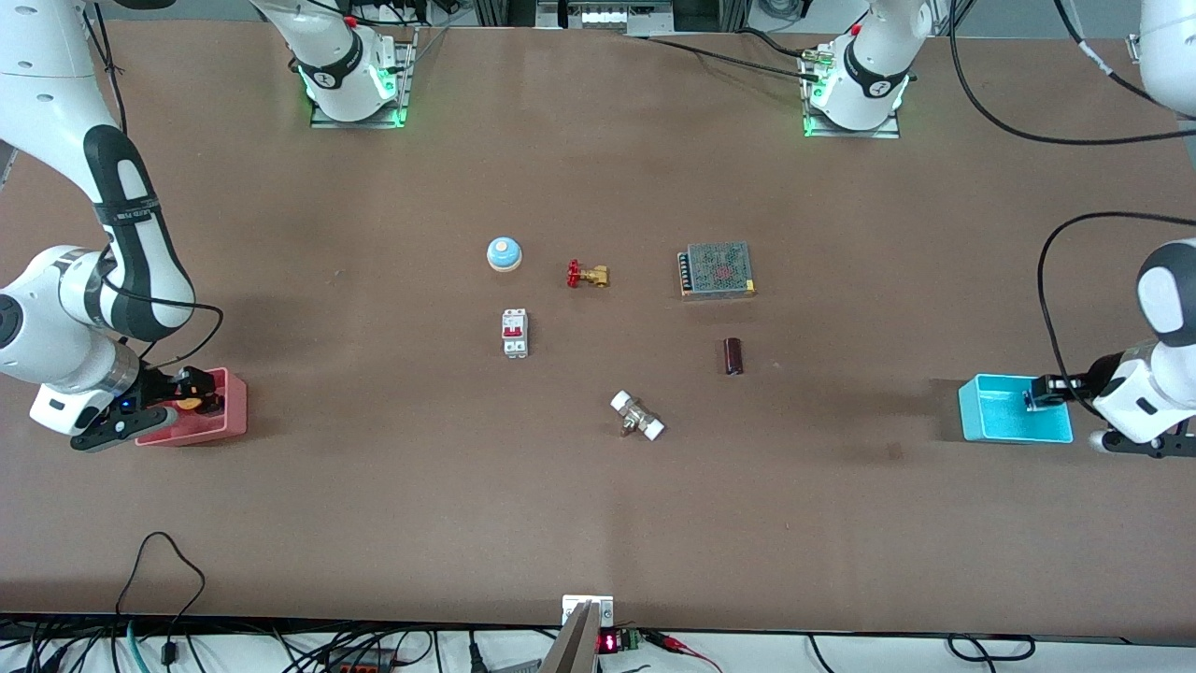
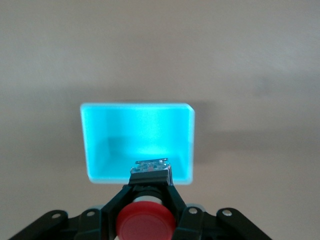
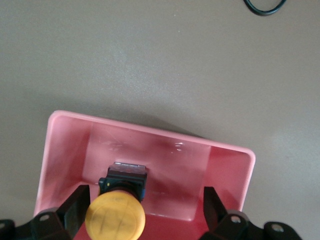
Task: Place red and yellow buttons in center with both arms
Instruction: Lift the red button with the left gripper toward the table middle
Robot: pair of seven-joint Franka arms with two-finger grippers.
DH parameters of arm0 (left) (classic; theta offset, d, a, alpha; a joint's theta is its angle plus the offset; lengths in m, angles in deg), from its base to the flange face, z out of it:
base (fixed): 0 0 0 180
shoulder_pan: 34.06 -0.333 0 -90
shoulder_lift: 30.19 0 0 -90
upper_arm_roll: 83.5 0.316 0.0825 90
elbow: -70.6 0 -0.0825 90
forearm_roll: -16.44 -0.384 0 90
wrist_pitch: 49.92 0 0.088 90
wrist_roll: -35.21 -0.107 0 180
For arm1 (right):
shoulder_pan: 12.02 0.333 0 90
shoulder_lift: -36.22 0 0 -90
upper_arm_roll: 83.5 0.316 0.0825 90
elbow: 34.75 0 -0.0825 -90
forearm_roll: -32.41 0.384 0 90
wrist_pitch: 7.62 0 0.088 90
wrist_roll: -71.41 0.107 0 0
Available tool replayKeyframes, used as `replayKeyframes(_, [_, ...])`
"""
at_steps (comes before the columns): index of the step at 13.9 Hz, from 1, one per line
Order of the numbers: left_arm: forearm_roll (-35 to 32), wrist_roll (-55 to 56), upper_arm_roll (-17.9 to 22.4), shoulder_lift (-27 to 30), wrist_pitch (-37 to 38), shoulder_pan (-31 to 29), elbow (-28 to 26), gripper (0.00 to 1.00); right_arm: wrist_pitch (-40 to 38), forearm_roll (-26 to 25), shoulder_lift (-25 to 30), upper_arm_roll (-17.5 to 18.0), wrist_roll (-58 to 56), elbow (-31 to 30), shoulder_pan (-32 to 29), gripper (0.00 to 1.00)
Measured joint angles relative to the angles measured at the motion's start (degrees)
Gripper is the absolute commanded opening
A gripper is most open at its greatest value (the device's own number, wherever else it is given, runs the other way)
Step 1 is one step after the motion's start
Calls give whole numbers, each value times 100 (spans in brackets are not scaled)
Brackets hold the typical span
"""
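Broadly, the worktop [image 1: 598, 523] ran between two bins, with its center [image 1: 617, 346] midway and well apart from both. The right arm [image 1: 65, 318] reached to the pink bin [image 1: 234, 411] at its own end of the worktop. The left arm [image 1: 1163, 374] reached to the cyan bin [image 1: 1000, 411] at the other end.

The left hand [image 2: 147, 187] hung over the cyan bin's rim, its fingers closed tight on the dark body of the red button [image 2: 145, 220]. The cap faced the wrist and the body pointed down toward the bin.

The right hand [image 3: 142, 197] was lowered into the pink bin with its fingers spread wide. They straddled the yellow button [image 3: 115, 217], which stood cap-up on the bin floor, closer to one finger, apparently not yet gripped.

From each hand the center lay toward the other arm's end of the worktop, so the two carries would probably converge. The left arm's button looked ready to travel, whereas the right hand likely had to close first.
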Motion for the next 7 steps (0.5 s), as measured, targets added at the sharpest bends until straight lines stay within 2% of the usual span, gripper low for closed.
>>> replayKeyframes(2, [5, 774, -292, 165, 560, 205, -13, 20, -10, 10, -3, 8, 11, -5, 3, 81])
replayKeyframes(4, [5, 1587, -749, 161, 658, 355, -210, 20, -50, 20, -5, 10, 62, -7, 5, 67])
replayKeyframes(5, [5, 1820, -931, 146, 602, 403, -376, 19, -76, 23, -6, 13, 76, -9, 7, 62])
replayKeyframes(7, [5, 2065, -1206, 131, 219, 430, -818, 19, -106, 27, -7, 19, 88, -14, 14, 59])
